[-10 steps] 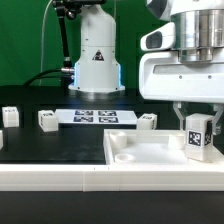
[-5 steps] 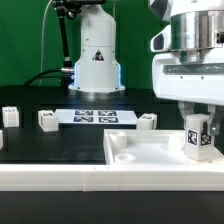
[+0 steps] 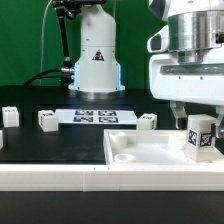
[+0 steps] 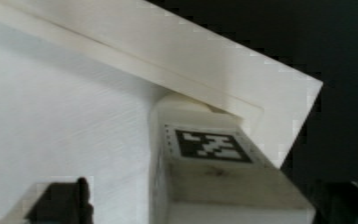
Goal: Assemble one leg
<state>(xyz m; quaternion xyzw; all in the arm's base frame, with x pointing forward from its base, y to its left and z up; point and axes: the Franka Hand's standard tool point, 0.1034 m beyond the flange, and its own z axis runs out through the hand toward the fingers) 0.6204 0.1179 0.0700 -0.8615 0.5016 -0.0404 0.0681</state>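
Exterior view: white tray (image 3: pixel 130 166) sits nearest on the desk (image 3: pixel 40 145), with the leg (image 3: pixel 202 140) upright at the tray's corner on the exterior view's right. Pincer (image 3: pixel 200 122) straddles the leg; it's not clamped. Marker board (image 3: pixel 95 116) lies behind.
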